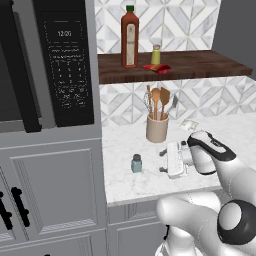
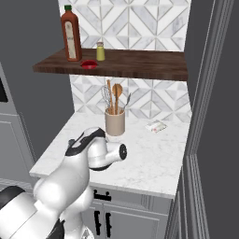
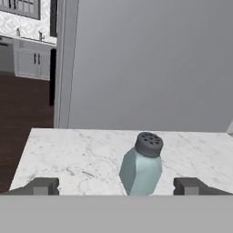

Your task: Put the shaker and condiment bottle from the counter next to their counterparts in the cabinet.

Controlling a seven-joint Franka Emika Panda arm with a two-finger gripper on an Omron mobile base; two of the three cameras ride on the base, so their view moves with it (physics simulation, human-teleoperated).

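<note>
Kitchen: microwave [image 1: 67, 60], marble counter [image 1: 135, 185], utensil crock [image 1: 157, 128].

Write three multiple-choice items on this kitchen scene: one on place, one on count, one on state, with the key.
1. Where does the small red item lie?
A. on the wooden shelf
B. on the counter
C. in the crock

2. How many things rest on the shelf?
A. one
B. three
C. five

3. How do the gripper jaws stand?
A. shut on the shaker
B. shut on nothing
C. open

Key: 1 A, it lies in front of the tall red bottle and the yellow-green shaker. 2 B, those three. 3 C, the fingertips are apart, still short of the blue-grey shaker on the counter.
</note>
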